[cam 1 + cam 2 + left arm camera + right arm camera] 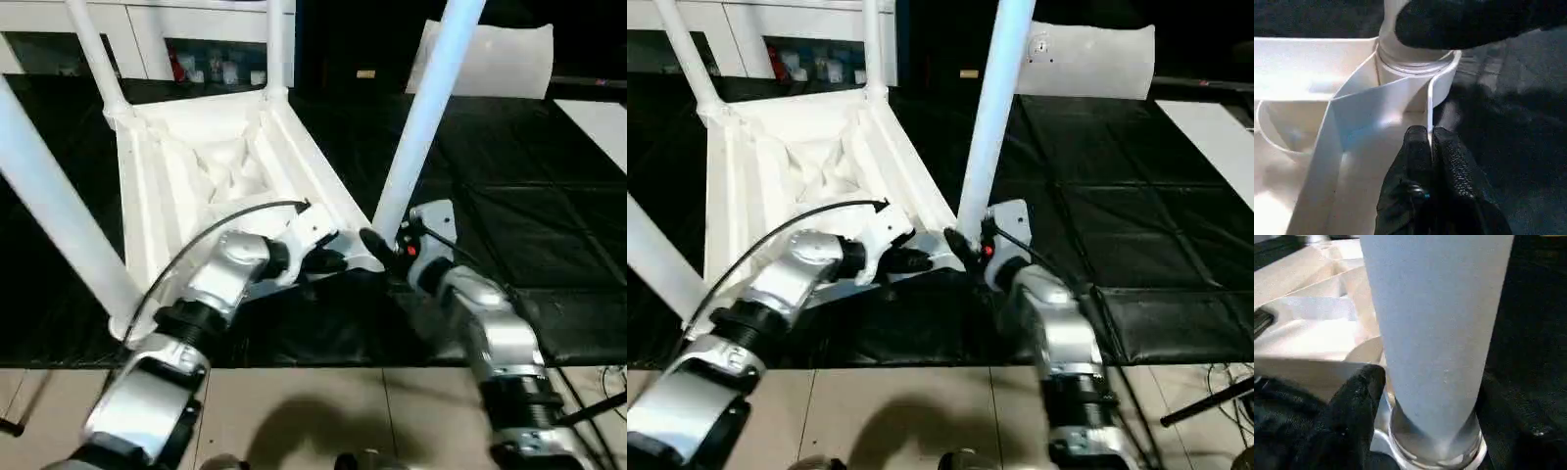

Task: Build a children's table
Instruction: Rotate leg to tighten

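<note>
The children's table lies upside down on black mats, its ribbed white tabletop (137, 196) showing the rimmed underside. Legs stand in its corner sockets: far left (93, 49), far right (277, 44), near left (54, 206) and near right (421, 117). My left gripper (1430, 134) is shut on the thin upright rim of the tabletop, right beside the near right socket (1415, 68). My right gripper (387, 245) sits at the base of the near right leg (1440, 333), just above its socket ring (1435, 450). The far side of that gripper is hidden by the leg.
Black mats (529, 196) cover the work area, and pale tile floor (313, 411) begins at their near edge. White glass-door cabinets (147, 39) line the back. A crumpled white sheet (490, 59) stands at the back right and a flat white sheet (598, 117) lies at the right.
</note>
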You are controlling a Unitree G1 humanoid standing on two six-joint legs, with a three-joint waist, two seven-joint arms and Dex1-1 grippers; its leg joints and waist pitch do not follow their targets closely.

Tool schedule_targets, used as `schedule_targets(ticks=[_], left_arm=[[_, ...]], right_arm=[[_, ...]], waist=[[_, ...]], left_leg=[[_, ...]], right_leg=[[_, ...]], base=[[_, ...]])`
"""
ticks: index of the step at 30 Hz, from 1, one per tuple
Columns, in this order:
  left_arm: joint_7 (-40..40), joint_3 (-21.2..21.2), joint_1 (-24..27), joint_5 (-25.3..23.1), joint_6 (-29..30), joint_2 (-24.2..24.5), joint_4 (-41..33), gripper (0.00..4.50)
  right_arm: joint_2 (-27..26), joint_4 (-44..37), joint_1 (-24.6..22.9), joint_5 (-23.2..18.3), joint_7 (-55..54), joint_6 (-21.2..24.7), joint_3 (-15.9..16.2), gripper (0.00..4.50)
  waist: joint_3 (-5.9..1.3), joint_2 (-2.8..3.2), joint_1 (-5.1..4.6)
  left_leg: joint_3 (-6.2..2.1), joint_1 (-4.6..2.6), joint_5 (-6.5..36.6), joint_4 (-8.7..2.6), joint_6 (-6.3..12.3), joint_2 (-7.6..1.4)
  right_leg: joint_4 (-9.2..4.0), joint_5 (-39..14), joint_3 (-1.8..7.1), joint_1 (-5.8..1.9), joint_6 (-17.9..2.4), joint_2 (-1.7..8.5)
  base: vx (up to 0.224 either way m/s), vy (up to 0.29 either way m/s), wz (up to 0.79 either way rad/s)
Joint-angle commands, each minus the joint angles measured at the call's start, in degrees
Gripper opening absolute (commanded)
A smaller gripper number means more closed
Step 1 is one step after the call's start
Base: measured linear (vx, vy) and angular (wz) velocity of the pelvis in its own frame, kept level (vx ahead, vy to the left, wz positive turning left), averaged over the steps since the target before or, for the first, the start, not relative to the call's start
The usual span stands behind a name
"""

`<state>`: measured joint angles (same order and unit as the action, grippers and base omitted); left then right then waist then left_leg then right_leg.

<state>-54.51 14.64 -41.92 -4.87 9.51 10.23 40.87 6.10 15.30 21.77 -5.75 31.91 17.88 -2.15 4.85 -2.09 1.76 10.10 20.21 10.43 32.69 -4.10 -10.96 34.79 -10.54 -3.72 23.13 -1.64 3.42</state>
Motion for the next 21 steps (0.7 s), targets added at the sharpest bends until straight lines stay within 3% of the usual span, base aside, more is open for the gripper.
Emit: schedule_targets(ticks=[1, 4, 8, 11, 15, 20, 21], left_arm=[[-2.1, 0.9, 0.4, 1.9, -4.4, -0.9, -1.3, 0.0], [-8.2, 2.0, 1.2, 1.9, -8.4, 2.1, -0.7, 0.0], [-15.8, 3.1, 2.0, 2.8, -11.0, 4.7, -1.0, 0.0], [-20.5, 3.9, 2.0, 3.1, -12.6, 6.3, -0.6, 0.0], [-28.1, 6.4, 1.8, 2.7, -15.9, 9.3, 0.1, 0.0], [-32.1, 7.9, 1.7, 1.8, -17.8, 10.8, 0.2, 0.0], [-32.8, 8.2, 1.6, 1.6, -18.2, 11.1, 0.2, 0.0]], right_arm=[[-0.2, -1.9, -0.8, -2.2, 7.2, -0.4, 6.5, 3.25], [5.3, -1.9, -1.2, -2.3, 14.1, -2.4, 6.6, 3.42], [10.2, -2.1, -0.8, -3.4, 22.1, -3.3, 7.3, 3.83], [12.9, -2.1, -0.7, -4.3, 28.1, -4.4, 8.4, 3.83], [16.2, -2.4, -0.1, -7.7, 37.5, -4.5, 9.9, 3.83], [17.7, -2.2, 0.4, -8.4, 42.3, -4.4, 11.4, 3.56], [18.1, -2.3, 0.4, -8.6, 43.4, -4.3, 11.8, 3.33]], waist=[[-3.37, -0.15, 0.29], [-3.5, -0.2, 0.5], [-3.61, -0.16, 0.51], [-3.84, -0.02, 0.9], [-3.99, 0.0, 1.91], [-4.22, -0.17, 2.66], [-4.16, -0.19, 2.9]], left_leg=[[-0.67, 0.33, 10.1, -3.43, 3.77, -1.84], [-0.62, 0.45, 8.9, -3.24, 4.65, -1.93], [-0.48, 0.21, 8.1, -3.14, 5.38, -2.14], [-0.38, -0.21, 7.4, -3.1, 5.72, -2.45], [-0.29, -0.18, 6.7, -3.03, 6.4, -2.81], [-0.21, -0.22, 6.4, -2.93, 5.79, -2.76], [-0.17, -0.21, 6.3, -2.92, 5.71, -2.76]], right_leg=[[-5.41, -16.5, 3.13, -3.16, -9.3, 4.67], [-5.17, -14.5, 3.22, -3.41, -9.6, 4.68], [-4.7, -11.1, 3.21, -3.31, -11.7, 4.69], [-4.22, -7.4, 3.25, -3.18, -13.8, 4.72], [-3.64, -4.5, 3.04, -3.37, -14.8, 4.72], [-3.49, -4.7, 3.0, -3.49, -14.7, 4.84], [-3.51, -5.1, 3.04, -3.47, -14.5, 4.84]], base=[[0.0, 0.0, 0.0], [0.0, 0.0, 0.0], [0.0, 0.0, 0.0], [0.0, 0.0, 0.0], [0.0, 0.0, 0.0], [0.0, 0.0, 0.0], [0.0, 0.0, 0.0]])
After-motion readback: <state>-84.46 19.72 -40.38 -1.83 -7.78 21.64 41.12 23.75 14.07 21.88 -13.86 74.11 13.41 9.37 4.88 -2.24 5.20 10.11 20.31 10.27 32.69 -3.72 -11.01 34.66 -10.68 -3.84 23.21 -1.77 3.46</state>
